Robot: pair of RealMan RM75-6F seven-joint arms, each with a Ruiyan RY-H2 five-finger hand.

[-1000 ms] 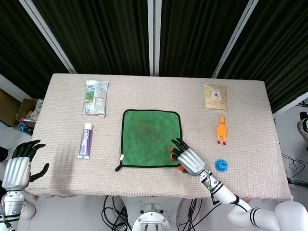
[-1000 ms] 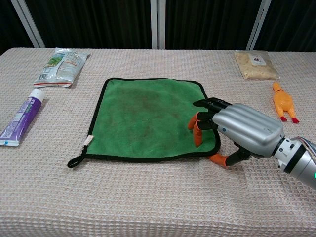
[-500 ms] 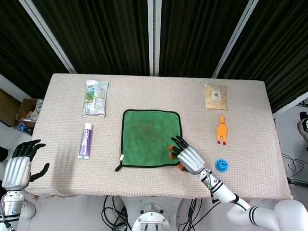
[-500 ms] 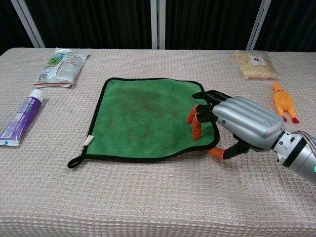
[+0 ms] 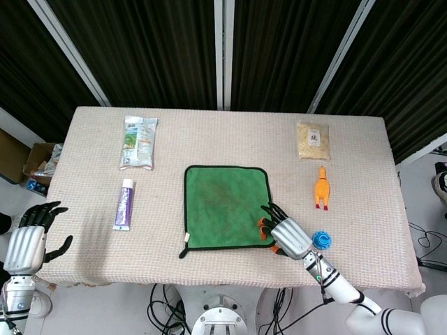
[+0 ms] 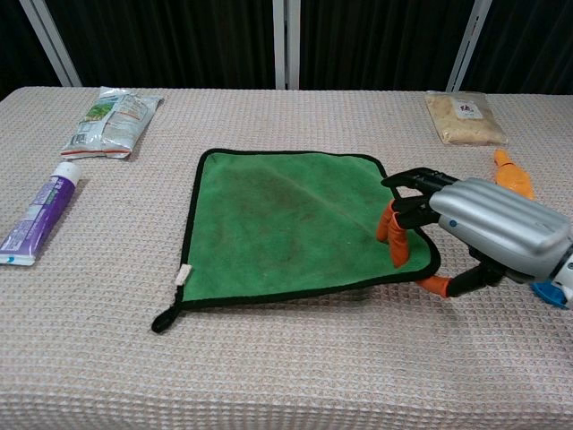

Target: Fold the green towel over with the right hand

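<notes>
The green towel point(image 5: 223, 206) point(image 6: 286, 224) with a black hem lies flat in the middle of the table, with a faint diagonal crease across it. My right hand point(image 5: 290, 237) point(image 6: 492, 228) is at its near right corner. The orange fingertips point(image 6: 394, 246) press down on the cloth and the thumb point(image 6: 436, 285) sits at the hem just outside the corner, so the corner is pinched between them. My left hand point(image 5: 28, 241) hangs off the table's left edge with its fingers apart, holding nothing; only the head view shows it.
A purple tube point(image 5: 124, 204) point(image 6: 40, 215) and a snack packet point(image 5: 138, 142) point(image 6: 112, 109) lie left of the towel. A bag of grains point(image 5: 312, 140) point(image 6: 464, 118), a rubber chicken point(image 5: 322, 187) point(image 6: 512, 175) and a small blue object point(image 5: 321, 240) lie to the right.
The right hand has moved to the right and dragged the towel with it. The towel now lies further right, slightly turned and creased. The left hand has not moved.
</notes>
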